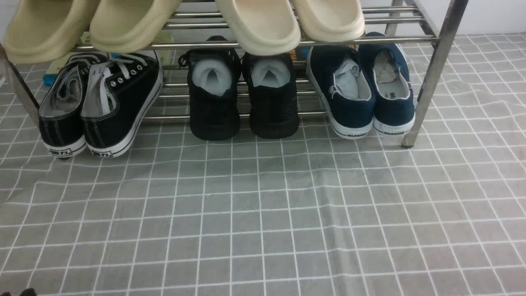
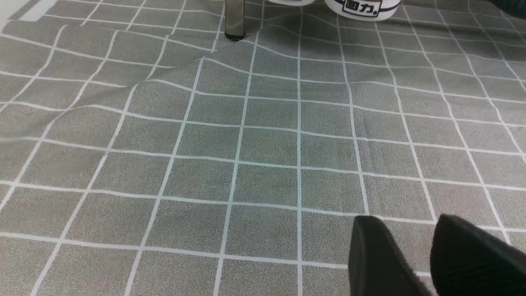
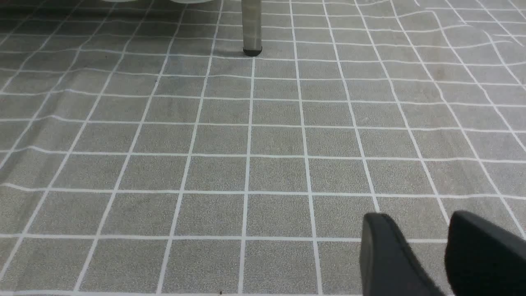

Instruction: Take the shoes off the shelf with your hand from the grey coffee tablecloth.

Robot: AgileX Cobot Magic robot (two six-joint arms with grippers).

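The navy blue shoes (image 1: 351,109) stand side by side at the right end of the shelf's lower tier, heels toward me, white soles showing, paper stuffing inside. The steel shelf (image 1: 434,65) stands on the grey coffee tablecloth (image 1: 263,213). Only the tips of my left gripper show in the front view, at the bottom left corner. In the left wrist view my left gripper (image 2: 407,222) is open and empty, low over the cloth (image 2: 205,164). In the right wrist view my right gripper (image 3: 419,218) is open and empty over the cloth (image 3: 205,164). Both are well short of the shelf.
Black lace-up sneakers (image 1: 98,107) and all-black knit sneakers (image 1: 242,98) share the lower tier. Cream slippers (image 1: 259,24) lie on the upper tier. A shelf leg shows in the left wrist view (image 2: 234,20) and in the right wrist view (image 3: 252,28). The cloth is wrinkled.
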